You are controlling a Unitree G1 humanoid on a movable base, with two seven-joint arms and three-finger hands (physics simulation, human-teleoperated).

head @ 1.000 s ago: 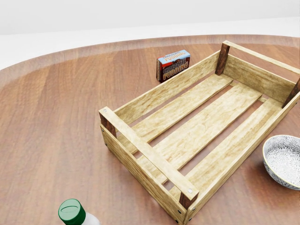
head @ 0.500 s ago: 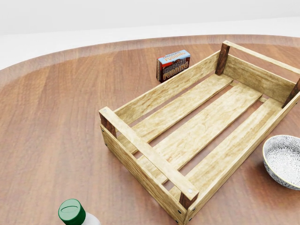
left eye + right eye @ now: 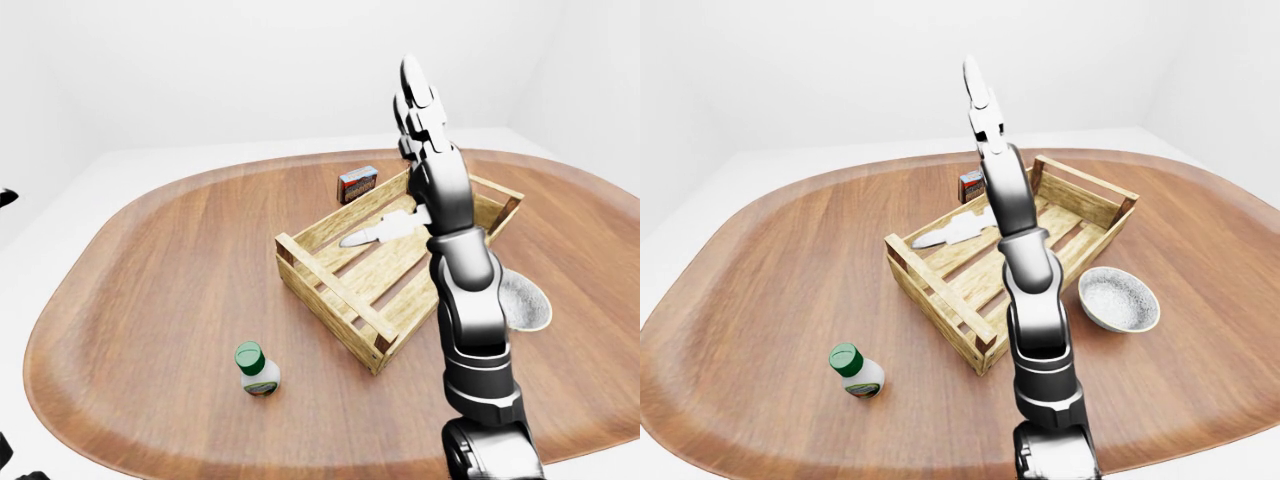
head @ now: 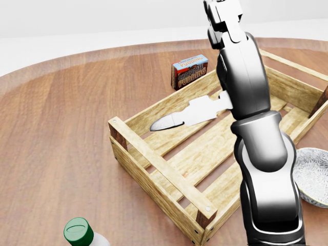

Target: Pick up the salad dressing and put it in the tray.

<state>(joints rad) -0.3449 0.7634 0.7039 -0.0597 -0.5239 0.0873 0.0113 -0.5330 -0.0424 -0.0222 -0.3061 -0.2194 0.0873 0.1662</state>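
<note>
The salad dressing bottle [image 3: 855,372], clear with a green cap, stands upright on the wooden table, left of and below the tray; in the head view only its cap [image 4: 78,231] shows at the bottom edge. The tray is a slatted wooden crate [image 4: 160,165] with nothing inside. My right hand [image 3: 405,150] is raised high over the crate, open, fingers [image 3: 412,85] straight up and thumb [image 4: 171,120] pointing left. It holds nothing and is far from the bottle. The left hand shows only a tip at the left edge of the left eye view.
A chocolate pudding box [image 4: 189,70] stands just above the crate's far side. A patterned grey bowl [image 3: 1118,298] sits to the right of the crate, partly behind my forearm in the head view. The oval table [image 3: 760,260] ends in white floor all around.
My right arm has risen into the head view and now stands in front of the crate's right part and the bowl. The bottle, crate, box and camera have not moved.
</note>
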